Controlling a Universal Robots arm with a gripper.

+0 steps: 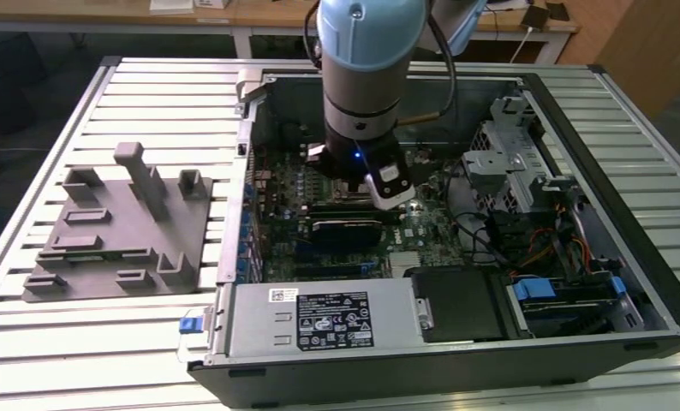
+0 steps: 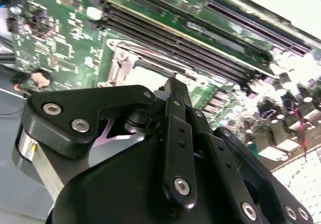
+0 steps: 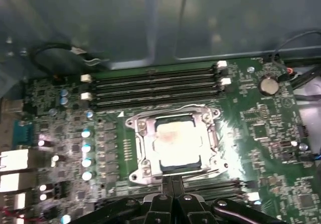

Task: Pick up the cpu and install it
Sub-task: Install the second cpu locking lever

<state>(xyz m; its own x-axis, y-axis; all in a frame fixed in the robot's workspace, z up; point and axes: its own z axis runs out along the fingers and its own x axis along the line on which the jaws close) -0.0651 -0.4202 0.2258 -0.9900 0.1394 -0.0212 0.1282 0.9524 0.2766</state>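
The gripper [image 3: 173, 186] hangs over the socket [image 3: 174, 144], fingers pressed together; the first wrist view shows the cpu [image 3: 175, 142] seated there.

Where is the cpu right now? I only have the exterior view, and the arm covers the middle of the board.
Observer: In the first wrist view the cpu lies flat inside the socket frame on the motherboard.
Operator: Is the gripper holding it?
Observer: No. The gripper is shut with nothing between its fingers, and its tips are at the socket frame's edge, off the cpu.
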